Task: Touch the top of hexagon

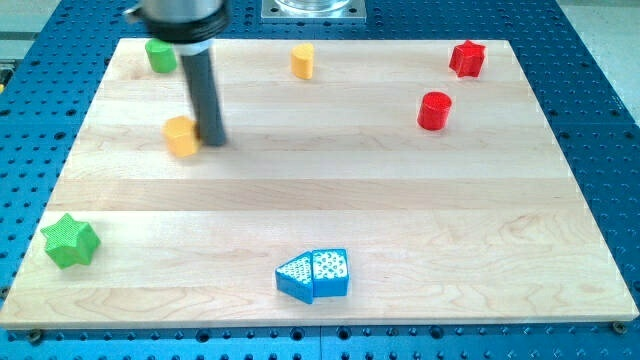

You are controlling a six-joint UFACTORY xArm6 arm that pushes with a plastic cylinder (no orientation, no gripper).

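Note:
The yellow hexagon block (181, 136) lies on the wooden board (320, 200) at the view's upper left. My tip (211, 138) stands right beside it, at its right edge, touching or nearly touching. The dark rod rises from there to the view's top edge. A yellow heart-shaped block stands near the top middle.
A green block (160, 55) sits at the top left, partly behind the rod's mount. A red star (467, 58) and a red cylinder (435, 110) are at the upper right. A green star (69, 241) is at the lower left. Two blue blocks (314, 275) lie together at the bottom middle.

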